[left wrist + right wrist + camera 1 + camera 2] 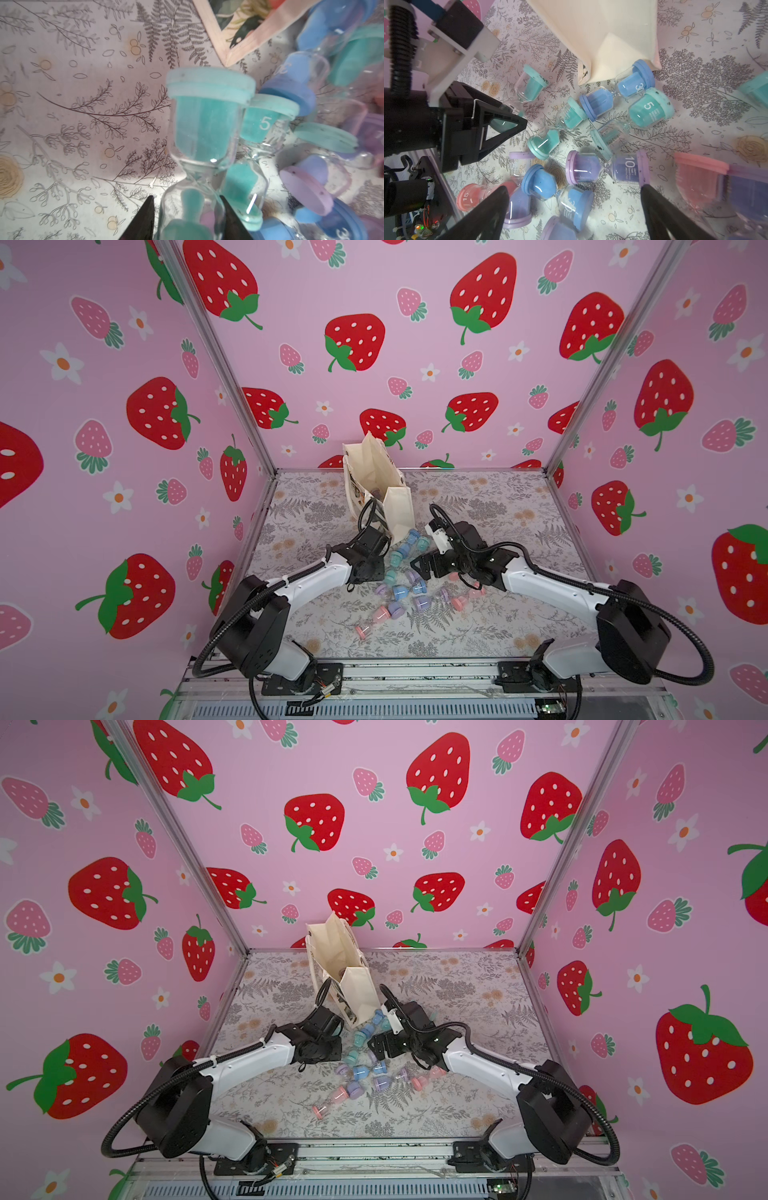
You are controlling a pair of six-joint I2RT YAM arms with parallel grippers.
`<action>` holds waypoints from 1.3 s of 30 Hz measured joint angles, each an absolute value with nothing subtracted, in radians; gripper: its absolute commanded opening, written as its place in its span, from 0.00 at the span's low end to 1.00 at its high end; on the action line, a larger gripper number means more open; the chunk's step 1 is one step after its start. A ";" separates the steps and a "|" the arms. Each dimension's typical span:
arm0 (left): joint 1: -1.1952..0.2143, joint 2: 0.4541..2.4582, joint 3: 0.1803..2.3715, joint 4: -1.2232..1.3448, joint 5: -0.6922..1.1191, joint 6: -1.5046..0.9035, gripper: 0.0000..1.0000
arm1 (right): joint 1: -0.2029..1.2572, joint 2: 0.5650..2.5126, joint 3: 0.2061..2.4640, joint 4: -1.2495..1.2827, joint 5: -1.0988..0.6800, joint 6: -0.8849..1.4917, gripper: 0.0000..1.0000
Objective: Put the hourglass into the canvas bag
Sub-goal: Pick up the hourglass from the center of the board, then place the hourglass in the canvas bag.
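On the table just in front of the canvas bag (399, 510), the left gripper (186, 199) is clamping a teal hourglass (207, 124) by one glass bulb. Its black fingers (145, 220) are pressing the glass from both sides, and the other bulb and its teal cap are sticking out ahead. Taking the bulb rather than the wide cap is probably giving the narrow jaws something they can span. I cannot tell whether the hourglass is clear of the table.

The right gripper (575, 188) is hanging spread wide and empty over the pile of hourglasses (403, 576), seemingly held aside so the two arms are not crowding one spot. The pile of blue, teal, lilac and pink timers is lying between the arms, some of them touching, and it is reaching right up to the bag's foot, which is making for a short carry. The bag is standing upright with its mouth open upward and its printed side facing the left arm. Something small and dark is showing inside, too small to name.

Underneath, a pale table cover (498, 510) printed with grey ferns and yellowish blossoms is lying flat. Pink walls (415, 344) patterned with red strawberries and white flowers are enclosing the cell on three sides, joined by aluminium posts (224, 364).
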State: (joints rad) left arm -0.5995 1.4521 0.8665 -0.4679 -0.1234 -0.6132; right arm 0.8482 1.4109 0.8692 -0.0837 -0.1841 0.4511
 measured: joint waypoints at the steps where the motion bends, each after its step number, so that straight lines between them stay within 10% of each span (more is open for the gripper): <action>1: -0.599 1.429 0.862 -0.476 -0.124 -0.618 0.41 | 0.847 1.403 0.872 -0.084 -0.183 0.451 0.99; 21: -0.593 1.027 0.938 -0.720 -0.184 -0.661 0.35 | 0.773 1.287 0.962 -0.137 -0.186 0.459 0.99; 39: -0.574 1.290 1.383 -0.717 -0.204 -0.556 0.33 | 0.714 1.312 1.143 -0.166 -0.224 0.436 0.99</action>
State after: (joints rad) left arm -0.5735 1.2900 1.3834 -0.7170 -0.2035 -0.5556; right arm 0.7139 1.3117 1.1431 -0.1661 -0.2237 0.4358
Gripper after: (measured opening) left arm 0.468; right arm 0.993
